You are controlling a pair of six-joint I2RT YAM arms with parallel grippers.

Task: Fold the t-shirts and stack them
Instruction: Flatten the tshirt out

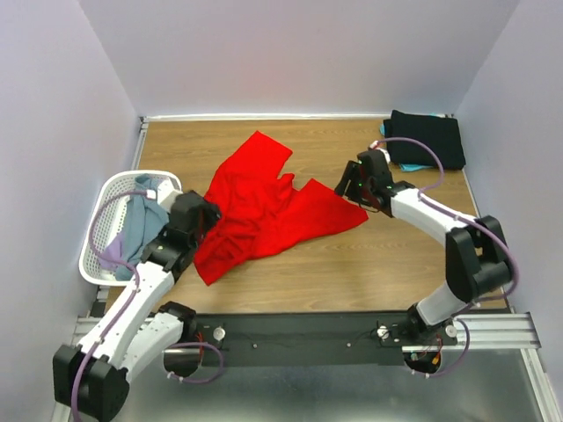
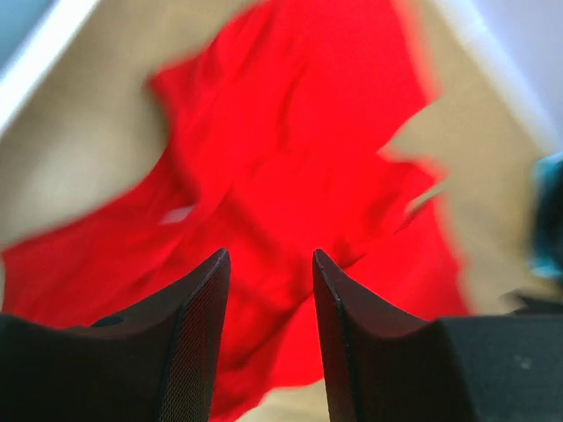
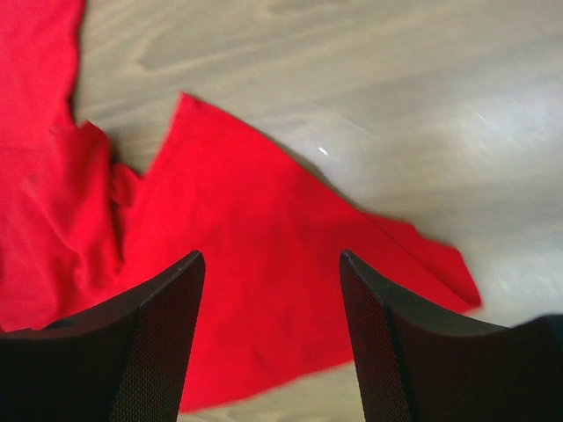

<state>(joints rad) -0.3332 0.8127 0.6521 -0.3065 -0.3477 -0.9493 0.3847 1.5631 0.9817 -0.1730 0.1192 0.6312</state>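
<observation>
A: Entry: where is the red shirt (image 1: pixel 264 211)?

B: Mid worktop (image 1: pixel 396 264), rumpled, unfolded; one lobe points to the far wall, one corner runs right, the bulk trails near-left toward the basket (image 1: pixel 97 198); no clean long axis, but the widest spread looks to run from the near-left hem to the right corner.

A: End effectors?

B: Left end effector (image 2: pixel 271 255) spread, fingers (image 2: pixel 202 308) apart, only red cloth showing below the gap, nothing pinched; right end effector (image 3: pixel 271 257) likewise spread and empty.

A: Which way does the cloth lie from each?

B: Left hangs over the shirt's left edge, so the cloth runs right and away from it; right sits just off the right corner, so the cloth lies to its left; in the right wrist view that corner is below and ahead of the fingers, bare wood beyond.

A: Nearer arm?

B: Both close; left above cloth, right at its margin; judgement: one arm at each end of the widest spread suits a two-armed pick to pull it flat.

A: Rest of the task?

B: A black shirt (image 1: pixel 427 141) lies folded at the far right corner, well apart; a grey-blue shirt (image 1: pixel 145 224) is in the basket; the red one is not yet flattened, so early by my reading.

A: Risk?

B: Left wrist view is blurred; layers cannot be told apart; it could pinch two plies.
</observation>
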